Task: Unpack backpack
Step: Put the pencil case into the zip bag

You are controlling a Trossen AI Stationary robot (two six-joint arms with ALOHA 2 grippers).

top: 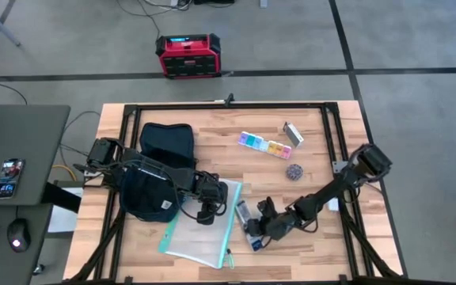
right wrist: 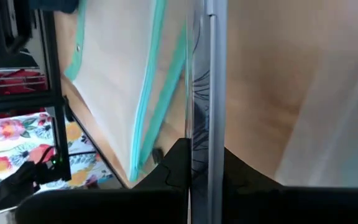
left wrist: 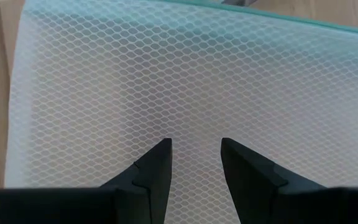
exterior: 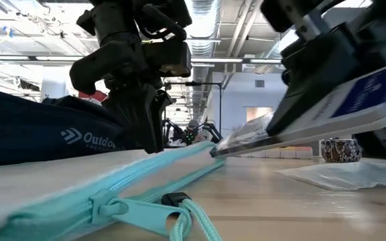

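**A:** Where is the backpack (top: 155,170) now, and how much have you taken out?

**B:** The backpack lies on the left part of the counter (top: 307,226), with its flap thrown open toward the far edge. Several things are already out, you can see them on the wood: a mesh pouch (top: 204,229) with a teal zipper just beside the backpack, a pill organizer (top: 264,146) in pastel colours, a small grey box (top: 293,134) near it, and a small round patterned object (top: 293,171) closer to the middle.

**A:** What are your two hands doing?

**B:** Your left hand (left wrist: 195,163) hangs just over the mesh pouch with its fingers spread; nothing is between them. Your right hand (top: 253,235) is low at the right edge of the pouch and pinches a flat package (exterior: 327,114) with a blue and white label, which is tilted over the counter.

**A:** So the task is nearly finished?

**B:** I judge it is well advanced, but I cannot say it is finished. The inside of the backpack does not show clearly from above, so you cannot tell if something remains there. The flat package is also not yet put down. After you place it, I think you must check the backpack again.
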